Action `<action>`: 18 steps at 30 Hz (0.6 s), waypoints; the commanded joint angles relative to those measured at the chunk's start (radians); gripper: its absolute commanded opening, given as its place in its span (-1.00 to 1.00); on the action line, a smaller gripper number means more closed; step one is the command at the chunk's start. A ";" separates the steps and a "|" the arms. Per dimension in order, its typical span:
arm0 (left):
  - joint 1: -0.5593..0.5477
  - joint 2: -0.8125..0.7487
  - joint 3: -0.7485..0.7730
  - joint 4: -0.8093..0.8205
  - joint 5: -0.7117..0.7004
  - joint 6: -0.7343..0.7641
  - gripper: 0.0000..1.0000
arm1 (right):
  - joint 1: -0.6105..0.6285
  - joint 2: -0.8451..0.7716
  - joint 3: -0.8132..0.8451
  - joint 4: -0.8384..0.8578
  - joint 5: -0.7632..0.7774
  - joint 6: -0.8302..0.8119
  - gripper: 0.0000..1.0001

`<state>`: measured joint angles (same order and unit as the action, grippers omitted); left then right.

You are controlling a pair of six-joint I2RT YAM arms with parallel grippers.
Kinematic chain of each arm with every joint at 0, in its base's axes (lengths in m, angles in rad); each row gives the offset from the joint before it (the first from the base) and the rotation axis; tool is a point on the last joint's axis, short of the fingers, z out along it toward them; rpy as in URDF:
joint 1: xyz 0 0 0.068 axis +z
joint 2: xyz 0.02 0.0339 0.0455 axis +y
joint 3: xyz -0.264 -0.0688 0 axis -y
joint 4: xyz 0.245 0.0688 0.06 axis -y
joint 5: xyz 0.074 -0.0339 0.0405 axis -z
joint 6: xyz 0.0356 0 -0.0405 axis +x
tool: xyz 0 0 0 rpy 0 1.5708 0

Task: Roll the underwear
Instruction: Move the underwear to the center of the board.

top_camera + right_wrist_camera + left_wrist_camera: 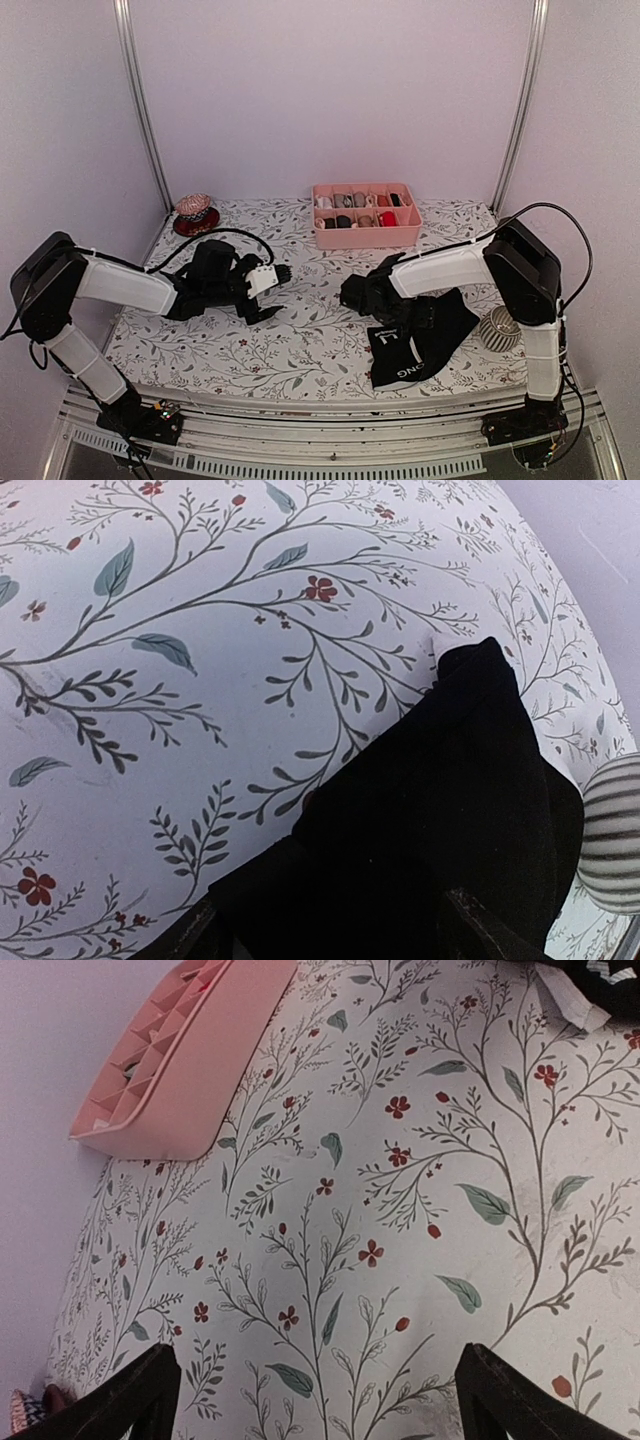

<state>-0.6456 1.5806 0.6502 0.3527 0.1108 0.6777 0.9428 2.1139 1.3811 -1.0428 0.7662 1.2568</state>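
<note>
One pair of black underwear (425, 340) lies flat at the front right, its black waistband with white letters (398, 358) towards the near edge. My right gripper (395, 312) is over its far left edge. In the right wrist view the gripper (330, 910) is open, with the black fabric (440, 810) lying between the spread fingers. My left gripper (277, 293) is open and empty over the floral tabletop left of centre, as its wrist view (320, 1365) shows. A beige strip under something black (572, 998) shows at that view's top right corner; I cannot tell whether it is the beige-waistband pair.
A pink divided tray (365, 232) with small fabric bundles stands at the back centre and shows in the left wrist view (190, 1060). A striped round jar sits right of the underwear (615, 830). A red dish with a patterned object (195, 212) is at the back left.
</note>
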 commanded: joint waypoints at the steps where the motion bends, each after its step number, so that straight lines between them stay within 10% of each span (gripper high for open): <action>1: -0.006 0.022 0.014 -0.004 -0.016 0.013 0.97 | -0.037 0.114 -0.055 -0.201 0.162 0.425 0.48; 18: -0.015 0.030 0.013 -0.003 -0.029 0.022 0.97 | -0.004 0.060 -0.029 -0.081 0.197 0.299 0.63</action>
<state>-0.6498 1.5986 0.6502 0.3527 0.0910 0.6888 0.9226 2.1326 1.3804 -1.0286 0.8547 1.2282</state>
